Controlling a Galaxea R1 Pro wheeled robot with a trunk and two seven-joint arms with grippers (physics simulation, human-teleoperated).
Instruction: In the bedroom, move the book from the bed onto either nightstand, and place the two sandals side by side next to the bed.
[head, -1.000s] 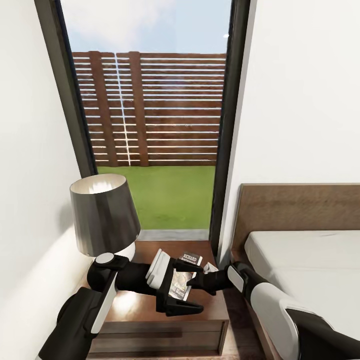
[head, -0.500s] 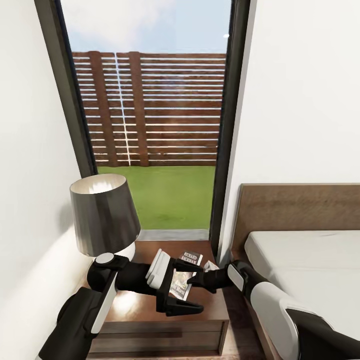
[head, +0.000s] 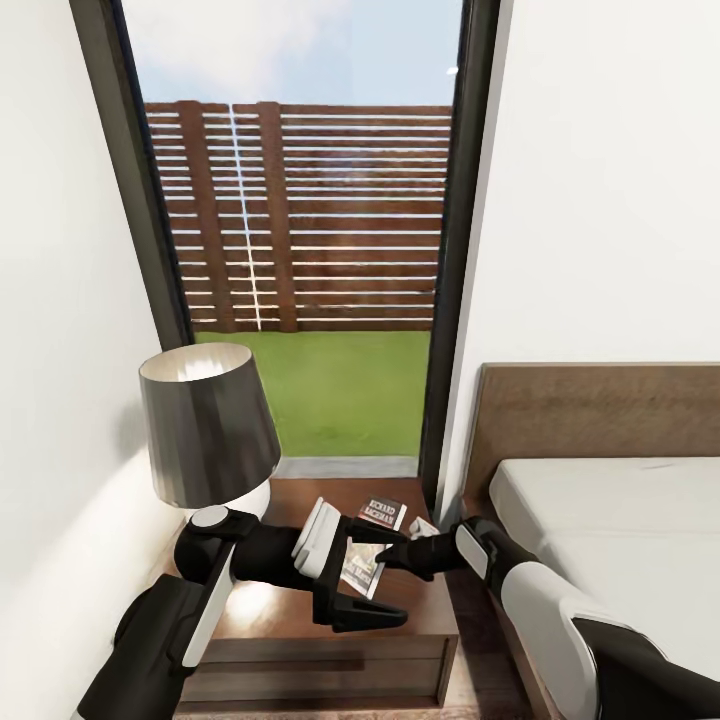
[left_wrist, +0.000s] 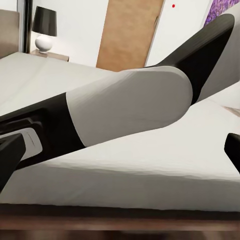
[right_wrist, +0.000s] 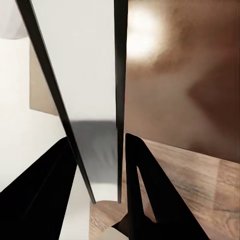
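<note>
The book (head: 383, 513), dark with white lettering, hangs tilted just over the nightstand (head: 270, 612), and my right gripper (head: 390, 556) is shut on its edge. In the right wrist view the book (right_wrist: 92, 100) runs edge-on between the two black fingers (right_wrist: 145, 190), above the glossy brown nightstand top (right_wrist: 185, 75). My left gripper (head: 400, 577) is open, with nothing between its fingers and not touching the book. The bed (head: 620, 530) lies at the right. The sandals are out of view.
A lamp (head: 210, 430) with a black shade stands on the nightstand's left half, close to my left forearm. A tall window rises behind, and white walls close in on both sides. The left wrist view looks across the mattress (left_wrist: 125, 170) to a second lamp (left_wrist: 44, 22).
The right gripper has only turned the book a little over the nightstand. The left arm has hardly moved.
</note>
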